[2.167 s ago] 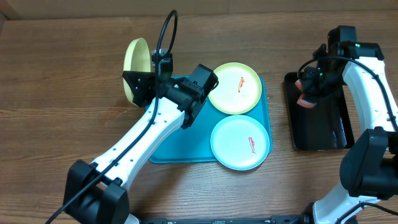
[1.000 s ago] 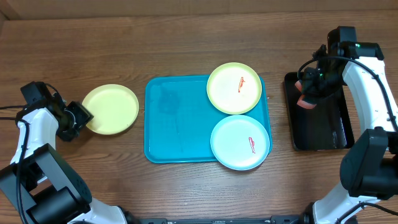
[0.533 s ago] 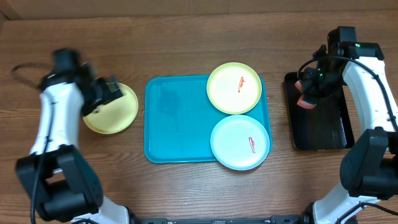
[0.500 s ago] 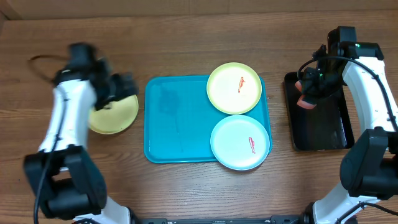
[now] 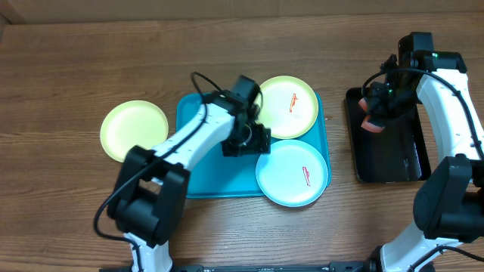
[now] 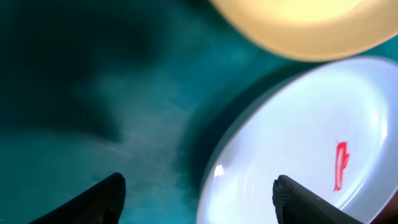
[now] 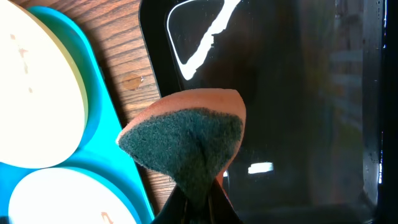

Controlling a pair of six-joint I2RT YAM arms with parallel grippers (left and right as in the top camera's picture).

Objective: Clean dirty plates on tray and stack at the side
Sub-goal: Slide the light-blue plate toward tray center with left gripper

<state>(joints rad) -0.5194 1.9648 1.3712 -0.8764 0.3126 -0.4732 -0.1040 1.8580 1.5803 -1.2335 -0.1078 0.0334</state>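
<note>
The teal tray (image 5: 200,162) lies in the middle of the wooden counter (image 5: 76,60) and carries two of the dirty plates: a yellow-green plate (image 5: 291,113) sits on the tray's far right corner, its rim lapping over the tray's edge, and a light blue plate (image 5: 293,177) sits on the tray's near right corner, just beside the first; each shows a small red-orange smear on its pale centre. A second yellow-green plate (image 5: 134,131) lies flat on the counter just off the tray's left side, apart from it, with no smear visible. The left pincer (image 5: 248,142) hangs over the tray's middle, and in the left wrist view its fingers (image 6: 106,199) are spread wide, gripping nothing, with the left rim of the light blue plate below the gap between them. To the right of the tray, apart from it, lies a narrower glossy black tray (image 5: 393,155). The right pincer (image 7: 194,208) hovers above the black tray's side nearest the teal tray, pressed onto the lower edge of an orange sponge (image 7: 186,140) whose dark green scouring face is turned to the wrist camera
</note>
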